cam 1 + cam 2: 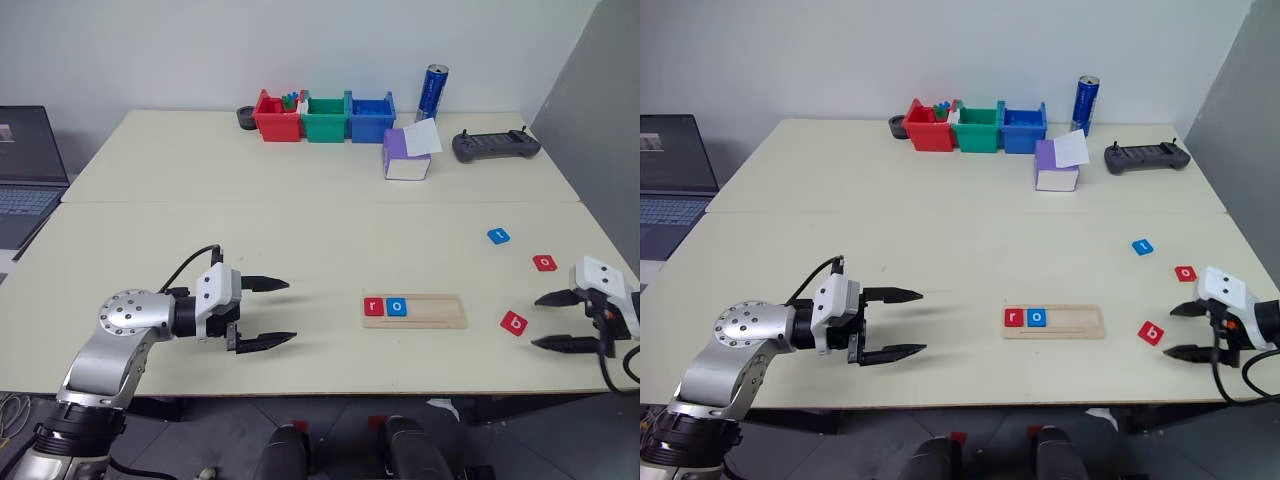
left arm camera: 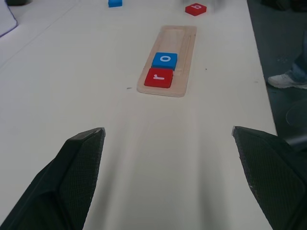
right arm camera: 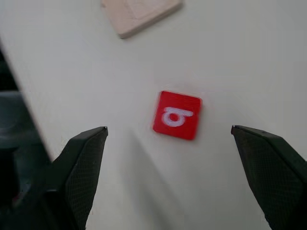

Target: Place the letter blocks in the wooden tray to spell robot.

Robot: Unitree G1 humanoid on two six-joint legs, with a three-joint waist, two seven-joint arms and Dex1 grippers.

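Our left pincer [image 1: 283,312] hangs over the worktop [image 1: 300,240] with its fingers spread wide and nothing between them. Straight ahead of its tips lies the wooden tray [image 1: 414,311], flat on the worktop, with a red r block [image 1: 373,307] and a blue o block [image 1: 397,307] seated side by side at the end nearer this pincer; the remaining three places look bare.

Beyond the tray's far end, and just in front of our right pincer [image 1: 553,321], rests the red b block [image 1: 513,322], tilted out of square with the tray. The right pincer's fingers stand wide apart and hold nothing; in its wrist view the b block [image 3: 176,115] lies flat between and ahead of the two tips, touching neither. Further out from this pincer sit a second red block [image 1: 544,263] and a blue block [image 1: 498,236], well apart from the tray.

We judge these tiles light, rigid and smooth-faced, so they should slide easily if nudged and could squirt out of a skewed pinch. Being so thin, they offer only their edges: we would bring the fingertips down to the worktop on two opposite sides of the b block, squared to it, and close gently. The tray is also light and may shift if bumped.
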